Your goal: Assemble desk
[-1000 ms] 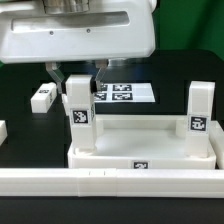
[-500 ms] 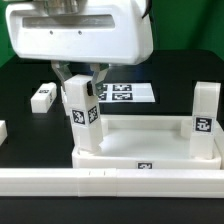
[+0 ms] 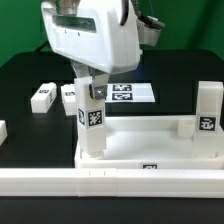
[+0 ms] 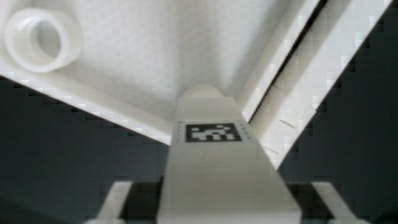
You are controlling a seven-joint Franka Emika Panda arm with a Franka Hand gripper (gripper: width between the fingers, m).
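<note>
centrally, the gripper point(image 3: 91, 90) is closed on the top of a white square leg point(image 3: 92, 125) — this leg stands upright at the corner of the white tabletop point(image 3: 120, 162) on the exterior view's left. a second leg point(image 3: 207, 110) stands upright at the corner on the exterior view's right. a loose leg point(image 3: 42, 97) lies on the black table point(image 3: 25, 65), well apart from the tabletop. the marker board point(image 3: 130, 93) lies flat behind. in the wrist view, the held leg's tag faces the camera between two fingers point(image 4: 128, 202) — a round socket point(image 4: 39, 42) shows beyond.
</note>
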